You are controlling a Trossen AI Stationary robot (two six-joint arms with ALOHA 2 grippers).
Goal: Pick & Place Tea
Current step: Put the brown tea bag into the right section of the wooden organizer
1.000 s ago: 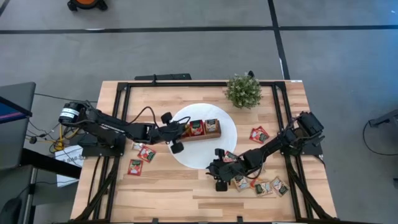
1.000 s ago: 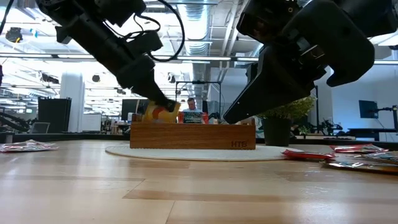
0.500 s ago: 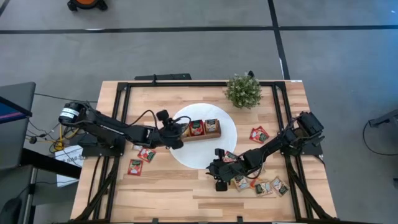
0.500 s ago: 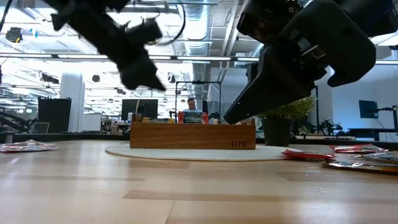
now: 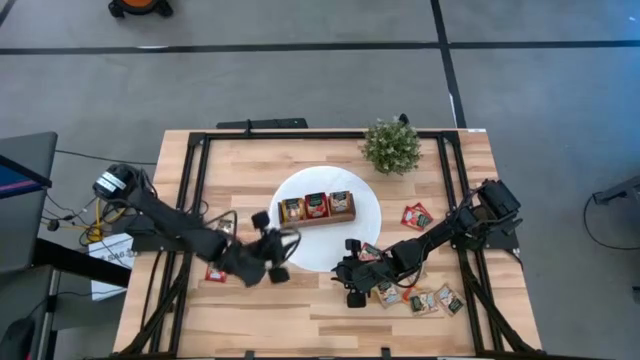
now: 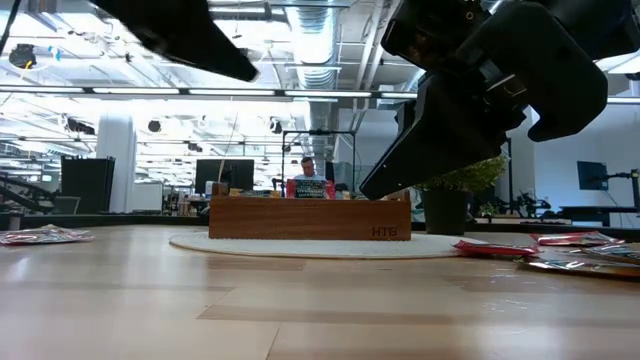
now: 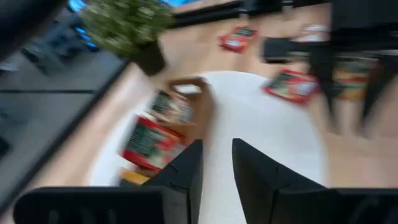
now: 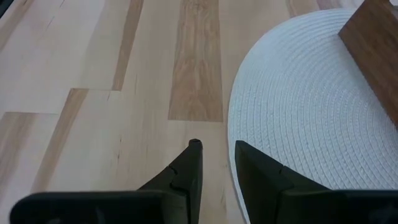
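The left gripper [image 5: 272, 247] is hovering over the table [image 5: 300, 310] at the near-left edge of the white disc [image 5: 365, 205], its fingers [image 7: 186, 171] standing a narrow gap apart with nothing between them. The right gripper [image 5: 352, 272] is resting low at the near-right edge of the disc, its fingers [image 8: 186, 168] also showing only a narrow gap and gripping nothing, their tips sitting over bare wood just beside the disc's woven rim.

The wooden box [image 5: 317, 208] is standing on the disc, and tea sachets are sitting upright in its compartments: a yellow-orange sachet [image 5: 292, 210] in the left one, and a red sachet [image 5: 317, 205] in the middle, with another in the right. In the low view the box [image 6: 310, 216] is showing its long side, with sachet tops peeking over it.

More tea is lying flat on the table: loose sachets [image 5: 428, 299] clustering near the right arm at the near-right, one red sachet [image 5: 416, 216] lying farther right of the disc, and one partly hidden sachet [image 5: 214, 274] under the left arm. A small green plant [image 5: 392, 145] is standing at the far side, just beyond the disc.
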